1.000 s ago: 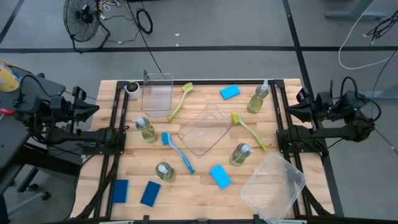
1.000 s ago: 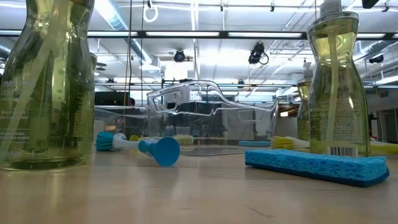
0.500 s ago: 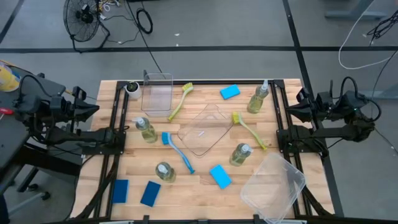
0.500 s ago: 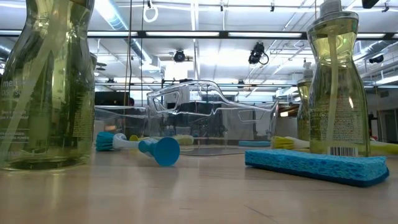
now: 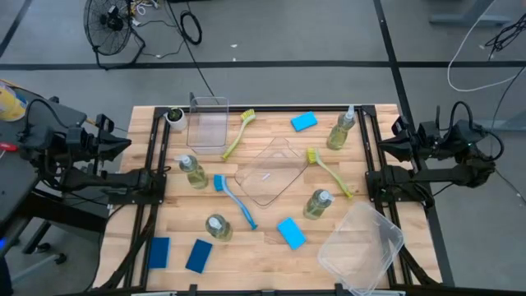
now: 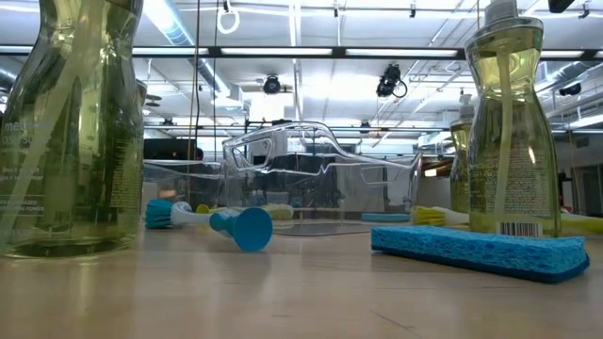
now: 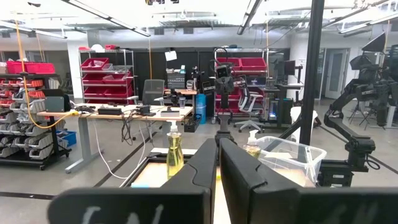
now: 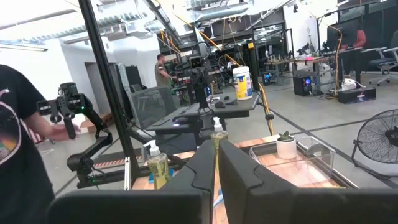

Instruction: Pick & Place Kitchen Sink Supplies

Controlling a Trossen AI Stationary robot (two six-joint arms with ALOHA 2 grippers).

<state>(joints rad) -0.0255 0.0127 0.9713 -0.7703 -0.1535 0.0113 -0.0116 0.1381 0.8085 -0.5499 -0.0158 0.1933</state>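
Several clear bottles of yellow-green liquid stand upright on the wooden table, among them one at the left and one at the far right. Several flat blue sponges lie about, such as one near the front. Two yellow-green brushes and a blue brush lie flat. My left gripper hangs shut and raised beyond the table's left edge. My right gripper hangs shut and raised at the right edge. Neither touches anything.
A clear flat tray lies at the table's middle. A clear upright bin stands at the far left, with a small white plant pot beside it. A large clear bin sits at the near right corner. A person stands beyond the table.
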